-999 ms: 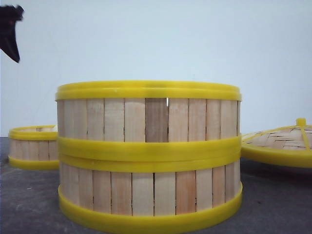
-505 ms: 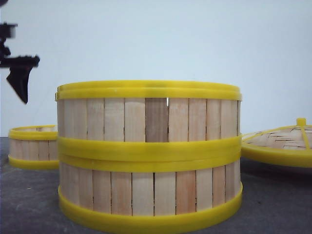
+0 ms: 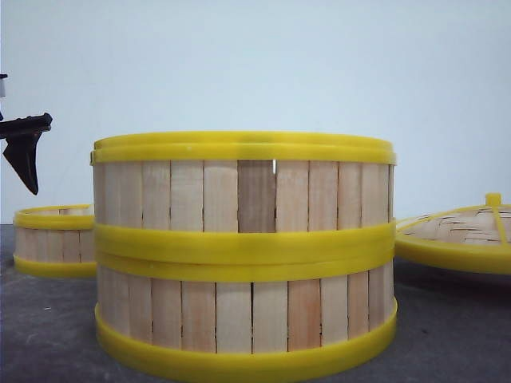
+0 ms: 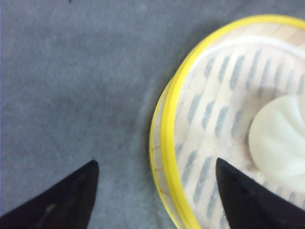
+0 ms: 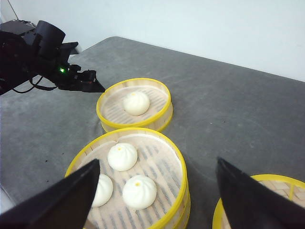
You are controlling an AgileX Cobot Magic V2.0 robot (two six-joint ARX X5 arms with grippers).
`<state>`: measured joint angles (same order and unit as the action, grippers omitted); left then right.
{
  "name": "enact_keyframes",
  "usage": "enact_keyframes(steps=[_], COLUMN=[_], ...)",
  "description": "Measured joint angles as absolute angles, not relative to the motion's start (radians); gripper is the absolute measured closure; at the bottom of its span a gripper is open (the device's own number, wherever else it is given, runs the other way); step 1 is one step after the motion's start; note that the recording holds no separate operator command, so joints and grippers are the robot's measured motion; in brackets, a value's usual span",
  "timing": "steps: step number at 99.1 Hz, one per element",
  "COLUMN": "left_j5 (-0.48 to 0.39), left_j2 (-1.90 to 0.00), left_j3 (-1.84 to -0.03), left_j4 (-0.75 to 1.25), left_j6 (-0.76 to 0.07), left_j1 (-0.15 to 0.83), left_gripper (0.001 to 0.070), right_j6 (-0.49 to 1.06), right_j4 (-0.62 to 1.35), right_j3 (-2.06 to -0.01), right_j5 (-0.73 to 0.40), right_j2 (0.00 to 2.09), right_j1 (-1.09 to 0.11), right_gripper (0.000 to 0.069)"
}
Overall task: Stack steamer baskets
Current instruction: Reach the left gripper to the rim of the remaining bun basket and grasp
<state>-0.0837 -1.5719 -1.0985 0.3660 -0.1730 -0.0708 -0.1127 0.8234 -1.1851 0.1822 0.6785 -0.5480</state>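
Front camera sits low on the counter (image 3: 48, 335), close to the stack (image 3: 243, 255); the right wrist view looks down on that same stack (image 5: 131, 183).

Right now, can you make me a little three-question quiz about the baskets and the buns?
1. True or false: two steamer baskets are already stacked.
2. How many buns lie in the top basket of the stack? A) one B) three C) five
3. Fill in: the left gripper is open above the rim of the single basket, which holds ___ bun.

Key: 1 true; 2 B; 3 one. The lid sits on the table, apart from the stack.
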Motion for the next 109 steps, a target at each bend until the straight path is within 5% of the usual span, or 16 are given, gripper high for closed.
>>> enact_keyframes(steps=[17,88,109], left_j5=[-0.084,-0.075,-0.054], left_j2=[-1.584,-1.703,-1.707], left_j3=[-1.099,-1.100,-1.114], left_j4=[0.353,0.348,0.346], left_j6=[-0.173,-0.173,-0.175], left_j1=[-0.067,-0.022,-0.017], left_gripper=[0.0350,0.0397,0.0590], right_j6=[-0.113,-0.113,-0.113], right_j4=[0.823,0.822,0.821], right_j3=[-1.185,-1.185,-1.185], right_j5=[0.182,0.182,0.182], right_j2=[0.678,0.694,0.693], right_j1=[-0.548,-0.548,-0.548], right_gripper=[0.0210,0.0210,0.0210])
